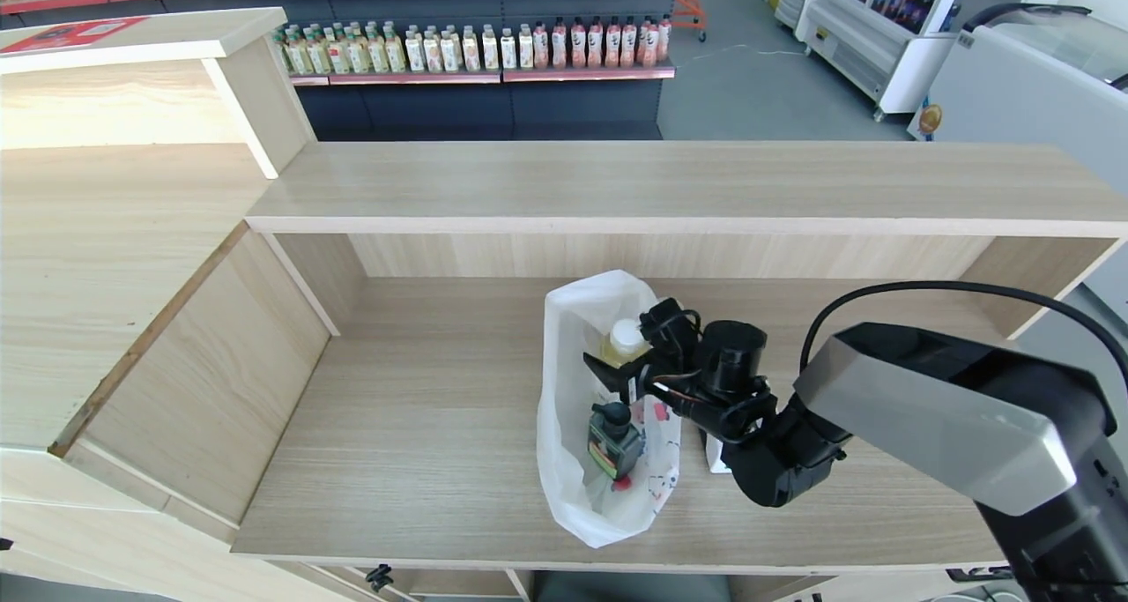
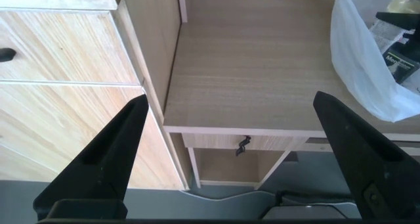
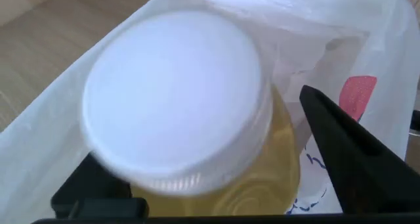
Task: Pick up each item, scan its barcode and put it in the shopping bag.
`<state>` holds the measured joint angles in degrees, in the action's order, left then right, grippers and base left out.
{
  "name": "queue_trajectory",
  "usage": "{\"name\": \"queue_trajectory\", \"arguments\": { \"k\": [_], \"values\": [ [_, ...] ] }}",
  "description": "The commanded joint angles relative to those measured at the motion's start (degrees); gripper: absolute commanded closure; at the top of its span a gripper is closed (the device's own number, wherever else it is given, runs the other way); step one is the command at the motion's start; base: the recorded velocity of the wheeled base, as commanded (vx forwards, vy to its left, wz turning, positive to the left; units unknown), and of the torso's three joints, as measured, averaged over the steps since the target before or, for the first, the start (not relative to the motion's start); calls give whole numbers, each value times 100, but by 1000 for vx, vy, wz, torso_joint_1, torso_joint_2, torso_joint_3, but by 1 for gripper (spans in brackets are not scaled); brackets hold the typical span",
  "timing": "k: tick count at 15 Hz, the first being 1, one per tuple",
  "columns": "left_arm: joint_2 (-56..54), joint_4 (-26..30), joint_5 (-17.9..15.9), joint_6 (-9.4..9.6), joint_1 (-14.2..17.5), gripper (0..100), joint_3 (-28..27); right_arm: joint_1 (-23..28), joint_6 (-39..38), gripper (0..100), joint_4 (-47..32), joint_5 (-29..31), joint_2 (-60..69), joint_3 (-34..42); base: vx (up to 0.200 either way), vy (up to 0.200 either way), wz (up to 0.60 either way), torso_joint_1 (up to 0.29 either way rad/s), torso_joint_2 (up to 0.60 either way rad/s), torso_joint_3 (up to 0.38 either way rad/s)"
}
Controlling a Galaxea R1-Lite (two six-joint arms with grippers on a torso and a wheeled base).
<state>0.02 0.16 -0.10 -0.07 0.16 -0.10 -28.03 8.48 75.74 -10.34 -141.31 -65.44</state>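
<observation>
A white shopping bag (image 1: 564, 461) stands open on the lower counter (image 1: 414, 443). Inside it lie a dark green pump bottle (image 1: 614, 441) and, farther back, a yellow bottle with a white cap (image 1: 626, 339). My right gripper (image 1: 617, 366) is down in the bag's mouth, open, its fingers either side of the yellow bottle (image 3: 197, 119); a gap shows beside one finger (image 3: 354, 158). The left gripper (image 2: 230, 98) hangs open and empty off the counter's front left corner, with the bag (image 2: 367, 60) off to one side.
A raised ledge (image 1: 687, 188) runs along the back of the counter and a wooden side wall (image 1: 220, 364) closes its left. A small white item (image 1: 714, 461) lies half hidden under my right arm. Drawer fronts (image 2: 59, 112) sit beside the counter edge.
</observation>
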Motion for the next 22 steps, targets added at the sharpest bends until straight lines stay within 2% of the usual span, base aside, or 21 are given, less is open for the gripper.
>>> {"name": "queue_trajectory", "arguments": {
  "k": [1,5,7,8,9,10,11,13,14,16,18,20,21,22],
  "values": [
    [-2,2,1,-1,2,0,1,-1,-57,0,-15,5,34,49,0,0,0,0,0,0],
    [-2,2,1,-1,2,0,1,60,-1024,0,222,23,666,497,0,0,0,0,0,0],
    [-2,2,1,-1,2,0,1,131,-1508,0,169,49,1466,1209,0,0,0,0,0,0],
    [-2,2,1,-1,2,0,1,289,-1560,0,152,49,2328,2000,0,0,0,0,0,0],
    [-2,2,1,-1,2,0,1,412,-1543,0,125,49,2732,2369,0,0,0,0,0,0],
    [-2,2,1,-1,2,0,1,684,-1499,0,-51,58,3611,3046,0,0,0,0,0,0],
    [-2,2,1,-1,2,0,1,851,-1481,0,-218,49,4068,3257,0,0,0,0,0,0],
    [-2,2,1,-1,2,0,1,1572,-1481,0,-1378,102,5509,3441,0,0,0,0,0,0],
    [-2,2,1,-1,2,0,1,2003,-1472,0,-2380,137,6450,3714,0,0,0,0,0,0],
    [-2,2,1,-1,2,0,1,2407,-1429,0,-3944,647,8172,4382,0,0,0,0,0,0],
    [-2,2,1,-1,2,0,1,2530,-1402,0,-4489,981,9359,5103,0,0,0,0,0,0],
    [-2,2,1,-1,2,0,1,2557,-1042,0,-4568,972,10589,6271,0,0,0,0,0,0],
    [-2,2,1,-1,2,0,1,2653,-813,0,-4814,972,11292,6544,0,0,0,0,0,0],
    [-2,2,1,-1,2,0,1,2688,-699,0,-5658,990,11890,6544,0,0,0,0,0,0]
  ]
}}
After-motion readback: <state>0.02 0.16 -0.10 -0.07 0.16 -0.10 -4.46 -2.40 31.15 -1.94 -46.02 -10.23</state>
